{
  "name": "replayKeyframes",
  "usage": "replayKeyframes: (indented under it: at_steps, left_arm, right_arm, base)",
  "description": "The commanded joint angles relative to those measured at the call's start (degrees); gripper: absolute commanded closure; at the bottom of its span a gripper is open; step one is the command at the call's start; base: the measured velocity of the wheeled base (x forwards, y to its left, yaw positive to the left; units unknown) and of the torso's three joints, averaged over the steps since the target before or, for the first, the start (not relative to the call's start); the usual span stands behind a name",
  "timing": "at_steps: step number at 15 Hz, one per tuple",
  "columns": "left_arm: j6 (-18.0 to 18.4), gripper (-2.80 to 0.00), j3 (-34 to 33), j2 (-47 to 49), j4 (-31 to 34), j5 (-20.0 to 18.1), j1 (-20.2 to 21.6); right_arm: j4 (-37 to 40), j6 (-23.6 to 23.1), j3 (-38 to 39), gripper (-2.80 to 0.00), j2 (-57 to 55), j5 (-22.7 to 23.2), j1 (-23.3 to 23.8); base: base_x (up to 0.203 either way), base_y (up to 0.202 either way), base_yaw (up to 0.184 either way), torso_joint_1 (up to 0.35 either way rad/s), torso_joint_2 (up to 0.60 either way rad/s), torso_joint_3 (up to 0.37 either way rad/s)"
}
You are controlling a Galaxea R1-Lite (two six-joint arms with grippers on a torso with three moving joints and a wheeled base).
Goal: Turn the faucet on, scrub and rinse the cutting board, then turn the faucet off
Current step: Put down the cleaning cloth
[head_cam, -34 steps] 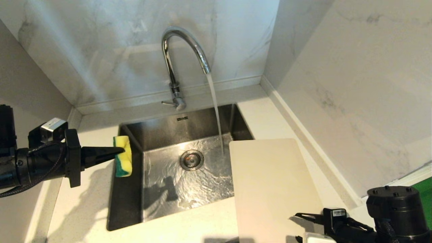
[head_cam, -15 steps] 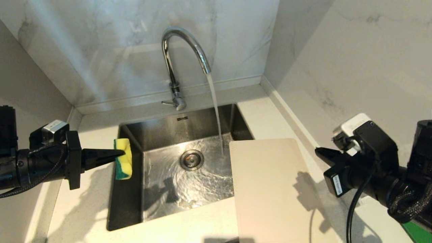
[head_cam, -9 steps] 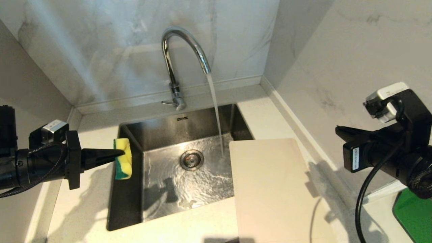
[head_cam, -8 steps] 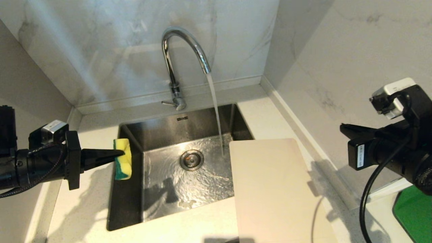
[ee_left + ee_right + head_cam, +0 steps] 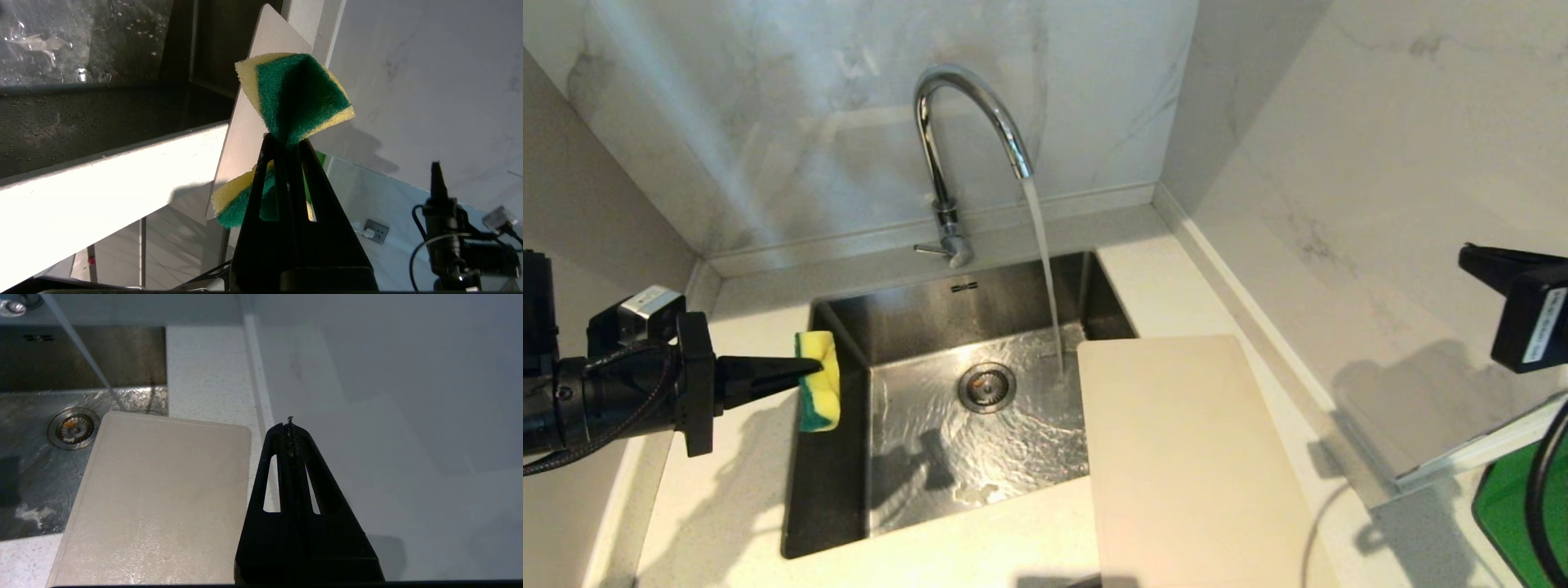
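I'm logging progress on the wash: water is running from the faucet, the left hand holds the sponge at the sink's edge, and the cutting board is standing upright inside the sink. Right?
Not quite. The head view shows the cutting board lying flat on the counter, overhanging the sink's right edge. The faucet is running and the left hand holds the sponge.

Green-yellow sponge (image 5: pixel 818 380) over steel sink's (image 5: pixel 825 490) left edge; drain (image 5: pixel 987 386) mid-basin; marble backsplash (image 5: pixel 768 122) behind.

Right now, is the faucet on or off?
On: water streams from the faucet spout into the sink and ripples over its floor.
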State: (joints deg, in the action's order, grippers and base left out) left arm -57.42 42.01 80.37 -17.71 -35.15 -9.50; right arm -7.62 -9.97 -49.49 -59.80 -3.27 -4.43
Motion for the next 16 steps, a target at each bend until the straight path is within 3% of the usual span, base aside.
replayKeyframes:
  at_steps: [1,7,11,14,16]
  left_arm:
    - [-0.33,0.00,-0.08,-0.04,-0.13,-0.19,0.00]
    - [-0.33,0.00,0.00,-0.13,-0.13,-0.19,0.00]
    - [-0.33,0.00,1.49,-1.27,1.88,-0.27,-0.08]
    - [-0.33,0.00,1.41,-1.19,2.07,-0.36,0.00]
    - [-0.32,0.00,1.32,-0.92,2.07,-0.63,0.00]
  right_arm:
    - [3.18,0.07,-0.96,0.00,6.41,0.00,0.76]
    - [16.23,3.12,-1.88,0.00,21.01,-0.07,0.84]
    - [28.20,4.04,0.87,0.00,32.37,-2.46,0.94]
    - [33.09,4.24,4.35,0.00,38.20,-10.23,1.47]
    - [35.22,4.57,5.19,0.00,39.19,-11.09,5.01]
  base:
    - [0.000,0.000,0.000,0.000,0.00,0.000]
    - [0.000,0.000,0.000,0.000,0.00,0.000]
    - [0.000,0.000,0.000,0.000,0.00,0.000]
    - [0.000,0.000,0.000,0.000,0.00,0.000]
    - [0.000,0.000,0.000,0.000,0.00,0.000]
